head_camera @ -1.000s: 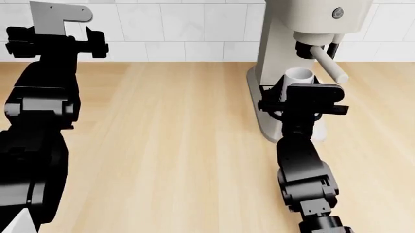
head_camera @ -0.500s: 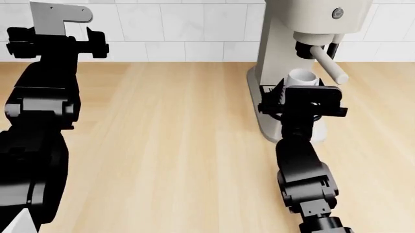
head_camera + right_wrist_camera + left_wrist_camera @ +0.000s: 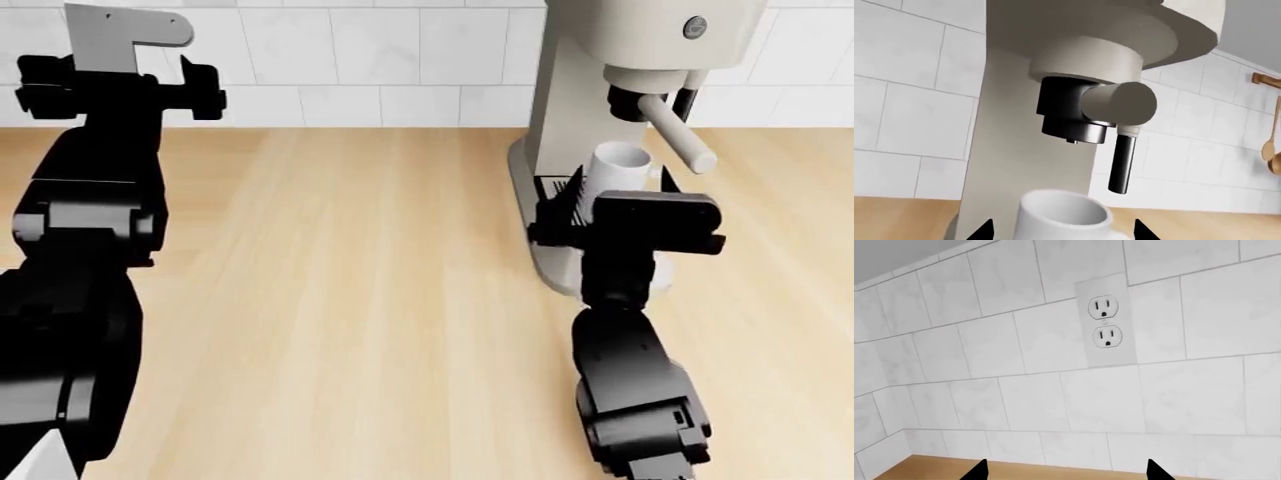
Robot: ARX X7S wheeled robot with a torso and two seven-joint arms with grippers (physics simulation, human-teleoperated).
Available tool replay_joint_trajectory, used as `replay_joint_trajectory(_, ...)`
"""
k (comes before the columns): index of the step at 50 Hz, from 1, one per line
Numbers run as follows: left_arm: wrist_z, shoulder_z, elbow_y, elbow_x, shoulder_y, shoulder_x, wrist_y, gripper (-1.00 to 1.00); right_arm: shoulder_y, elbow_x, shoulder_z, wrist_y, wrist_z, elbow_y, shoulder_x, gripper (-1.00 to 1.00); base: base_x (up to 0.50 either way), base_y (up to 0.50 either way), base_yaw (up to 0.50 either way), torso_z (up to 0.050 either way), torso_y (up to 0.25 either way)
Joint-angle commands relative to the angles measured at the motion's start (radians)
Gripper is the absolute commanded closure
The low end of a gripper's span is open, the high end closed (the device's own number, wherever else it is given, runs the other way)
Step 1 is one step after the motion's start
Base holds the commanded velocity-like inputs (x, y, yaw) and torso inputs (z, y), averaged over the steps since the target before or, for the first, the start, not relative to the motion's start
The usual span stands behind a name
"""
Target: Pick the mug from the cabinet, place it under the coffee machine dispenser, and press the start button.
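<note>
- Right gripper (image 3: 617, 192), head view: sits at the coffee machine's (image 3: 587, 90) base, hidden behind its own black wrist block, so I cannot tell whether it grips the mug (image 3: 621, 166). Mug stands on the drip grille, below the dispenser (image 3: 627, 100); slanted steam wand (image 3: 675, 135) just beside it. Start button (image 3: 695, 27) on the head above.
- Against half a second ago, the wrist block has dropped lower and more of the mug shows.
- Left gripper (image 3: 120, 75), same view: raised against the tiled wall; opening not visible here.
- Left wrist view: two dark fingertips (image 3: 977, 471) set wide apart, nothing between; wall outlet (image 3: 1105, 322) ahead.
- Right wrist view: fingertips (image 3: 981, 231) flank the mug (image 3: 1062, 215) rim; contact unclear. Dark spout (image 3: 1071, 117) overhead. Wooden spoon (image 3: 1272, 150) hangs on the far wall, unseen by the head camera.
</note>
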Motion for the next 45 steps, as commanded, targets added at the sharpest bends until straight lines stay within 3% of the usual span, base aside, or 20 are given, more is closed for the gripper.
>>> replay_joint_trajectory(1,0.001,0.001,0.0,0.0,0.0,0.004,0.002,-1.0,-0.141,0.037,0.018,0.095,-0.017,-0.262,0.032,-1.0,0.0,0.0,0.0,0.0,0.0)
replay_joint_trajectory(14,0.014,0.001,0.0,-0.002,0.002,0.007,0.014,-1.0,-0.49,0.212,0.133,0.29,-0.071,-0.873,0.121,-1.0,0.0,0.0,0.0,0.0,0.0)
replay_joint_trajectory(22,0.009,0.004,0.0,0.001,-0.002,0.009,0.01,-1.0,-0.59,0.619,0.358,0.619,-0.119,-1.299,0.23,-1.0,0.0,0.0,0.0,0.0,0.0)
replay_joint_trajectory(26,0.008,0.005,0.0,0.001,-0.005,0.009,0.007,-1.0,-0.629,1.022,0.322,0.371,0.194,-1.304,0.62,-1.0,0.0,0.0,0.0,0.0,0.0)
replay_joint_trajectory(27,0.007,0.005,0.0,0.001,-0.006,0.009,0.006,-1.0,-0.644,1.073,0.301,0.284,0.246,-1.304,0.715,1.0,0.0,0.0,0.0,0.0,0.0)
replay_joint_trajectory(30,0.006,0.005,0.0,0.001,-0.006,0.009,0.004,-1.0,-0.72,1.123,0.227,-0.059,0.381,-1.304,1.029,1.0,0.0,0.0,0.0,0.0,0.0)
replay_joint_trajectory(32,0.006,0.004,0.0,0.001,-0.008,0.009,0.002,-1.0,-0.783,1.155,0.287,-0.211,0.456,-1.304,1.191,1.0,0.0,0.0,0.0,0.0,0.0)
replay_joint_trajectory(36,0.007,0.005,0.0,0.001,-0.01,0.009,0.0,-1.0,-0.826,1.334,0.551,-0.183,0.429,-1.233,1.281,1.0,0.0,0.0,0.0,0.0,0.0)
replay_joint_trajectory(39,0.007,0.004,0.0,0.0,-0.012,0.009,-0.001,-1.0,-0.751,1.474,0.627,-0.158,0.367,-1.112,1.426,1.0,0.0,0.0,0.0,0.0,0.0)
replay_joint_trajectory(41,0.007,0.004,0.0,0.0,-0.012,0.008,-0.001,-1.0,-0.679,1.558,0.696,-0.048,0.281,-1.023,1.428,1.0,0.0,0.0,0.0,0.0,0.0)
replay_joint_trajectory(43,0.007,0.004,0.0,0.0,-0.012,0.008,-0.001,-1.0,-0.379,1.471,0.396,0.252,0.194,-0.901,1.128,1.0,0.0,0.0,0.0,0.0,0.0)
replay_joint_trajectory(45,0.008,0.004,0.0,0.0,-0.012,0.01,-0.001,-1.0,-0.079,1.514,0.117,0.552,0.232,-0.844,0.853,1.0,0.0,0.0,0.0,0.0,0.0)
